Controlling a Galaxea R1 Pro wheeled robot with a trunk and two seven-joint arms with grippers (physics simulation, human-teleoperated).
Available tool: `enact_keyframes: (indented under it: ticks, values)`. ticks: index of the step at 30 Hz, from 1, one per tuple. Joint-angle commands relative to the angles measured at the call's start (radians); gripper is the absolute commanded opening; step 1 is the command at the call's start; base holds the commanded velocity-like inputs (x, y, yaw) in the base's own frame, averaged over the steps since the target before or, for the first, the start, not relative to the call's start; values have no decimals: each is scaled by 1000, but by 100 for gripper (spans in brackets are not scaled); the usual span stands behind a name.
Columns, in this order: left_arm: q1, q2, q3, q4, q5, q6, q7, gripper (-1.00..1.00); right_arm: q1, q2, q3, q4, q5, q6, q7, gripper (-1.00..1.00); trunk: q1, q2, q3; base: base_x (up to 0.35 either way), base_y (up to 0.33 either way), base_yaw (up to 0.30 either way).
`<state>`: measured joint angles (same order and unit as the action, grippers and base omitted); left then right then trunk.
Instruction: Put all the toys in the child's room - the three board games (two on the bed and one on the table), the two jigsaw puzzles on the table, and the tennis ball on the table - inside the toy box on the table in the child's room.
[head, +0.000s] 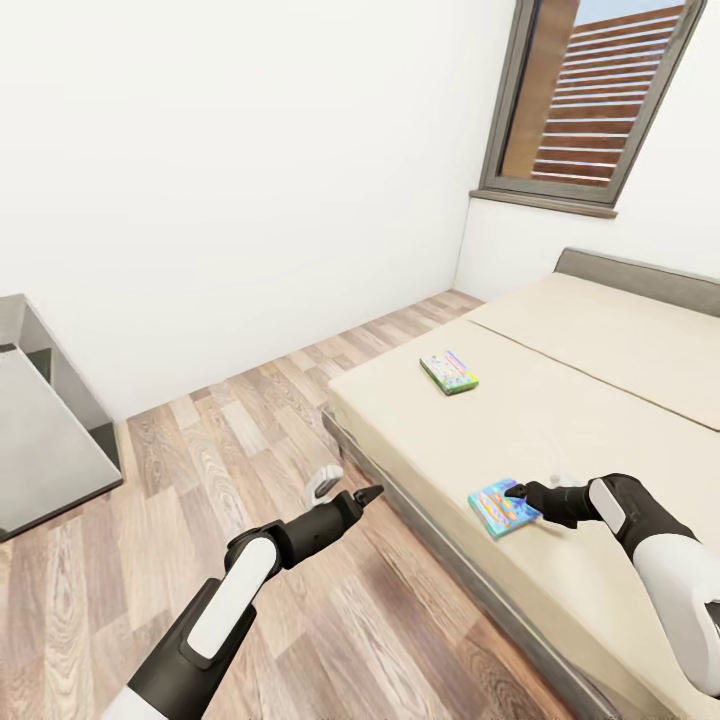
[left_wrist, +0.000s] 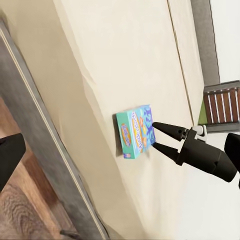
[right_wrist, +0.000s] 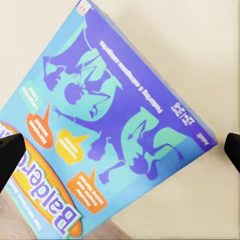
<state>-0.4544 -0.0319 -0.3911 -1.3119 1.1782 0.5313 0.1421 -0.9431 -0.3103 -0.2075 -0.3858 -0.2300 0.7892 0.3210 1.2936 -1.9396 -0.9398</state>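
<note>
Starting at the left, a grey bin (head: 40, 440) sits at the room's edge against the white wall, likely the toy box, though too little shows to be sure. Next comes the left gripper (head: 368, 494), hanging over the plank floor (head: 250, 420) just off the bed's near edge, holding nothing; whether its jaws are parted I cannot tell. Farther right, on the bed (head: 600, 400), a green-edged game (head: 449, 372) lies flat toward the middle, well apart from both arms. Near the bed's front edge lies the blue game (head: 503, 507), flat on the cover. The right gripper (head: 517, 491) is at its far side, fingers spread wide and not yet gripping; the left wrist view shows the two tips (left_wrist: 164, 128) just at the box's edge.

Picking up the first bed game looks to be the step in hand. Next, the jaws should straddle the box's thin edge, close firmly, then lift.
</note>
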Motion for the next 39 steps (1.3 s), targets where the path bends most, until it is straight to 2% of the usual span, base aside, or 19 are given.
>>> enact_keyframes:
  ticks: [1, 39]
  values:
    - [0, 0, 0, -1, 11, 3, 9, 100, -1, 0, -7, -1, 5, 5, 4, 100, 0, 0, -1, -60, 0, 0]
    - [-1, 0, 0, -1, 11, 3, 10, 100, 0, 0, -7, -2, 5, 3, 5, 100, 0, 0, -1, -8, 0, 0]
